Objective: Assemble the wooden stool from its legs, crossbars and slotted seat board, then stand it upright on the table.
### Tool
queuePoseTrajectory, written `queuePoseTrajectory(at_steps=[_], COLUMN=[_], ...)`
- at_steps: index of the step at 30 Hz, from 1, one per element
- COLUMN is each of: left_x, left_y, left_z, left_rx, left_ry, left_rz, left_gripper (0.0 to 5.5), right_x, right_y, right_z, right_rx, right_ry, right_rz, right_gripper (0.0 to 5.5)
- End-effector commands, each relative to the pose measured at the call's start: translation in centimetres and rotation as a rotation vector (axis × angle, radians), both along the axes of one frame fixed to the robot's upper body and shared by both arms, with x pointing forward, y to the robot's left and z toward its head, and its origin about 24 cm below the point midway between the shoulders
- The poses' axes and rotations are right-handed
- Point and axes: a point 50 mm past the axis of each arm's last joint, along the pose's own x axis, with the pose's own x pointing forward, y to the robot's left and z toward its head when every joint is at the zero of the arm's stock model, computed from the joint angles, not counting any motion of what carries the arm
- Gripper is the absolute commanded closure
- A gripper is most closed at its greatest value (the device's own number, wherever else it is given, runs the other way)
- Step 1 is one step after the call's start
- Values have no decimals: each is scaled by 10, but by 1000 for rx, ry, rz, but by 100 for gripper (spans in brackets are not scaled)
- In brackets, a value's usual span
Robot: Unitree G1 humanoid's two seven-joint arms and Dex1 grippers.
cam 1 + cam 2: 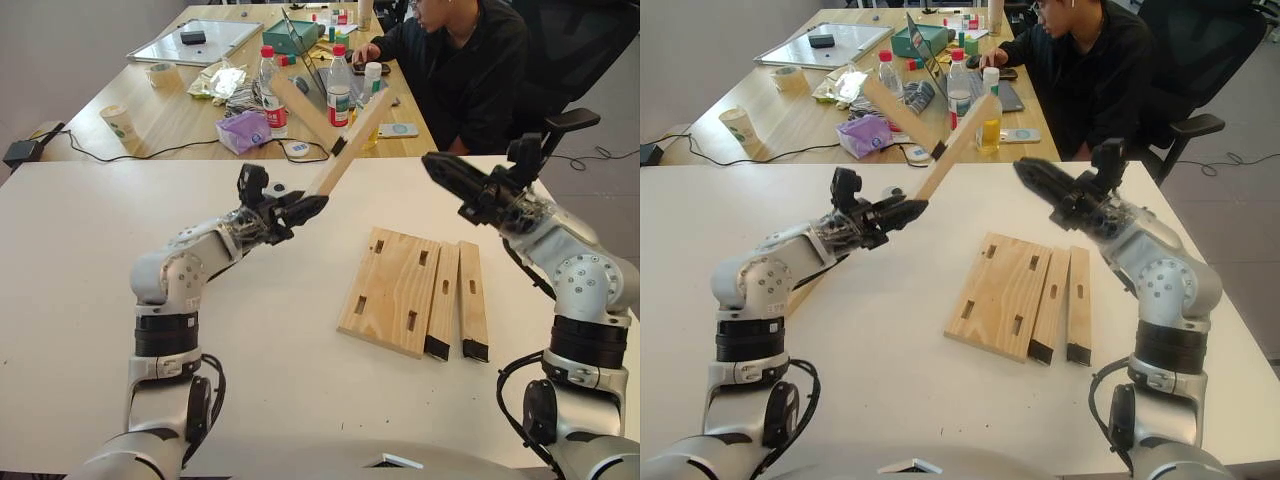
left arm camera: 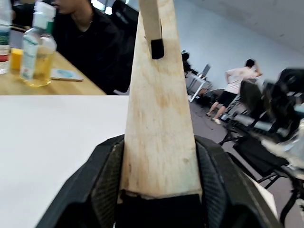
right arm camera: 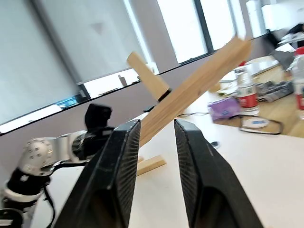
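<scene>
Stool parts spread across a white table (image 1: 90, 300). At left, the left gripper (image 1: 312, 206) is clenched on the lower end of a long pale wooden leg (image 1: 360, 130), which slants up and away from the robot, well off the tabletop. A shorter pale wooden crossbar (image 1: 305, 112) meets that leg partway along at a black-marked end and sticks out toward the left, the pair forming a lopsided T in the air. Under the left arm a loose pale wooden bar (image 3: 151, 165) lies flat on the table. Right of centre, the wide slotted seat board of pale wood (image 1: 395, 280) lies flat, four small rectangular slots showing in its upper face. Just beside its right edge lie two narrow pale wooden slats (image 1: 443, 300), side by side and parallel to the board, each with a slot and a black-tipped near end; whether they touch cannot be told. At right, the right gripper (image 1: 432, 163) hangs above the table beyond the slats, its two black fingers (image 3: 118, 161) spread apart and holding nothing, pointing toward the raised leg.
</scene>
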Motion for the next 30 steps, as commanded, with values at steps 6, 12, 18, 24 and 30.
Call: queuePoseTrajectory(at_steps=[6,12,18,24,30], left_x=[-29,-33,-37,-40,-41], left_y=[-6,-6,-9,-10,-10], left_z=[23,25,26,24,23], left_rx=[-138,-149,-151,-149,-150], left_ry=[43,54,55,63,67], left_rz=[-261,-284,-316,-336,-336], left_gripper=[346,346,346,346,346], right_x=[-2,-1,-3,-4,-4], right_y=[19,30,48,57,60], right_z=[6,4,5,9,12], right_rx=[190,264,322,358,392], right_ry=[180,244,269,275,284], right_rz=[142,170,218,240,252], right_gripper=[242,185,185,185,185])
